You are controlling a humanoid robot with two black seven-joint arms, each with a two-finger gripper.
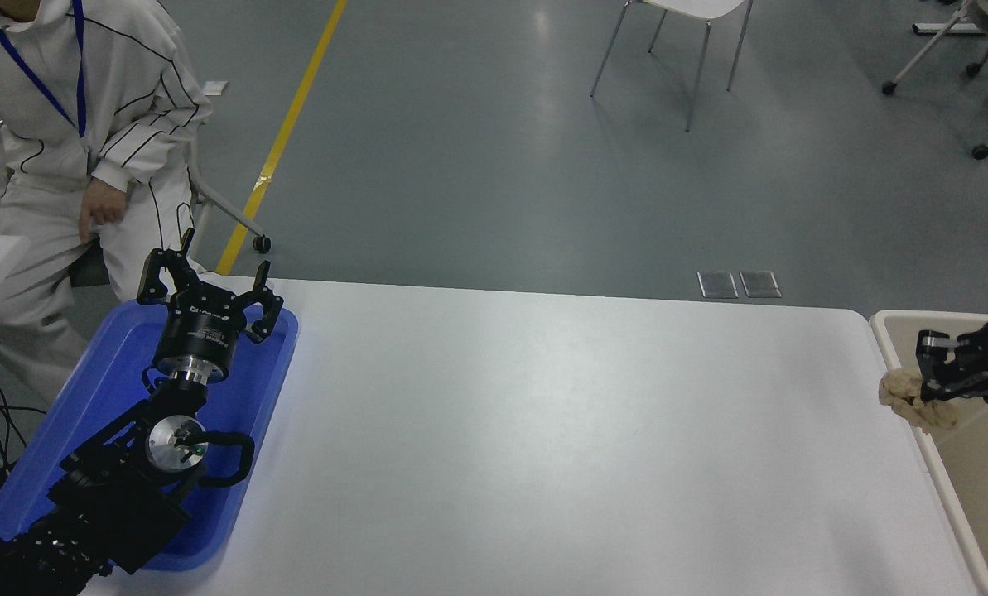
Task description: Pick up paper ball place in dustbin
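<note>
You had the paper ball (916, 404) pinched in your right gripper (928, 389), jaws closed on it, right over the near rim of the dustbin (889, 348). Pickup looked done; carrying it inward past the rim and releasing remained. Your left gripper (209, 291) sat parked, jaws spread.

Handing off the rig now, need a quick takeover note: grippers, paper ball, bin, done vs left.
Right gripper: shut on the crumpled tan paper ball, held at the near-left rim of the large beige plastic dustbin with the cream-white rim, at the table's right end.
Left gripper: open, empty, parked over the shallow blue plastic tray at lower left.
Done: ball picked up and carried to the bin's edge.
Left: move it over the bin's opening and release.
</note>
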